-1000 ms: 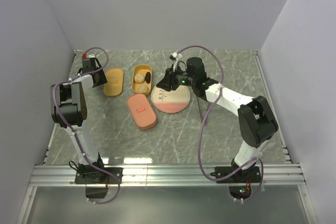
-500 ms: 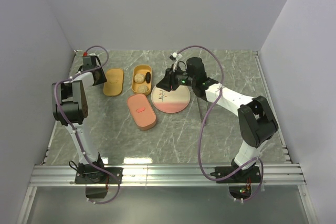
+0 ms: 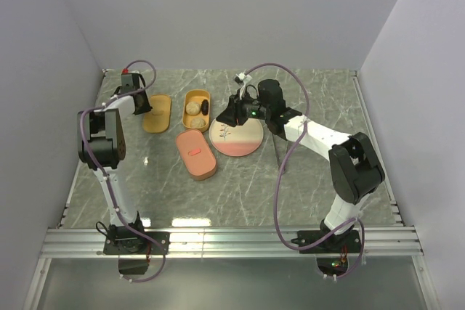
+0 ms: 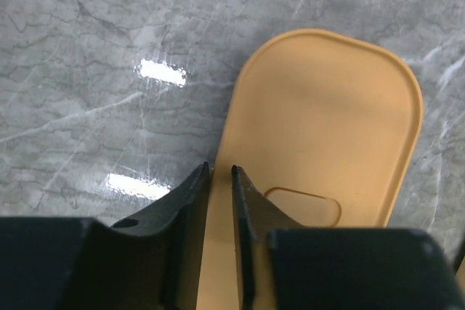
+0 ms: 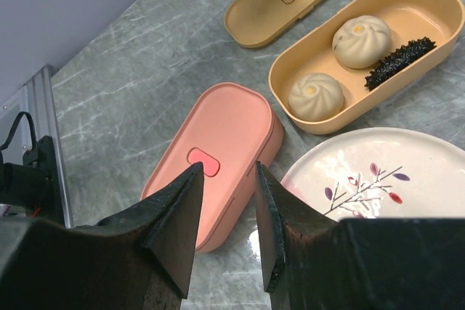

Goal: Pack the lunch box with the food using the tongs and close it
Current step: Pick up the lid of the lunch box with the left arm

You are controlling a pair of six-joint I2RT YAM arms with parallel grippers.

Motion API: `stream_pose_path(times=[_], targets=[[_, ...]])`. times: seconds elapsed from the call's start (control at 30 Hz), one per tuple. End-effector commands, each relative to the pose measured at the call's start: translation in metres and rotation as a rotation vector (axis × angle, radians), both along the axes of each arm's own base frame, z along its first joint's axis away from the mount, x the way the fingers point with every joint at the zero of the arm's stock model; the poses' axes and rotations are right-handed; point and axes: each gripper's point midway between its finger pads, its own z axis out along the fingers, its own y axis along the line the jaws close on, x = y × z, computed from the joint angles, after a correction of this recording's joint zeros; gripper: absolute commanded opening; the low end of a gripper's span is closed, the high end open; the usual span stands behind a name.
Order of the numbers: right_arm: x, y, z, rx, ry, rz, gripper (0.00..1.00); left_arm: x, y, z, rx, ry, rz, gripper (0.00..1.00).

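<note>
Grey marbled worktop [image 3: 305, 186] beneath everything, with pale walls on three sides. Two arms bolted at its near edge: left arm [image 3: 102, 143] reaching to the far left corner, right arm [image 3: 341, 157] stretched across toward the middle.

Round cream-and-pink plate [image 3: 237, 137] at centre, printed with a small branch. Just left of it and nearer, an oblong pink box [image 3: 196, 154], set at an angle, with a darker pink recess in its top. Farther back on the left, a yellow lid [image 4: 327, 121] flat on the stone, with a shallow rounded recess at its middle. Between that lid and the plate, the open yellow lunch box [image 5: 414, 16].

Left fingers [image 4: 220, 173] directly over the lid's long edge, almost together with only a narrow slit between. Impossible to tell whether pinching that edge or merely above it. Right fingers [image 5: 227, 172] hanging above the plate's left rim, parted by a moderate gap, holding nothing.

Thin grey tongs [image 3: 277, 154] lying on the worktop just right of the plate, partly under the right arm, well apart from both sets of fingers.

Inside the lunch box, smallest of all: a beige bun [image 5: 361, 40], a second bun [image 5: 315, 96] close beside it, and a dark spiky piece [image 5: 403, 56] against the first bun.
</note>
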Motion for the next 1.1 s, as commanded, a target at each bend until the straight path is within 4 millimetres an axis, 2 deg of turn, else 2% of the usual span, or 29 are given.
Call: stream_pose_path(times=[0.0,0.27,0.4,0.5,0.67,0.7,0.9,1.07], targets=[[0.004,0.003,0.009,0.023,-0.025,0.009,0.42,-0.018,0.002,-0.027,0.009,0.121,0.010,0.22],[0.005,0.004,0.009,0.021,-0.022,0.012,0.42,-0.024,0.006,-0.036,0.021,0.179,0.033,0.08],[0.005,0.003,0.008,0.020,-0.020,0.009,0.42,-0.024,0.006,-0.033,0.028,0.173,0.041,0.00],[0.005,0.004,0.008,0.021,-0.019,0.012,0.42,-0.022,0.006,-0.017,0.037,0.122,0.052,0.00],[0.007,0.004,0.005,0.016,-0.014,0.006,0.42,-0.024,0.007,0.021,0.042,0.010,0.082,0.00],[0.007,0.004,0.003,0.014,-0.010,0.006,0.42,-0.023,0.005,0.034,0.039,-0.026,0.085,0.00],[0.011,0.006,-0.006,0.001,0.012,0.001,0.42,-0.025,0.002,0.064,0.060,-0.111,0.102,0.00],[0.014,0.006,-0.008,-0.004,0.020,-0.002,0.42,-0.025,-0.001,0.077,0.058,-0.148,0.108,0.00]])
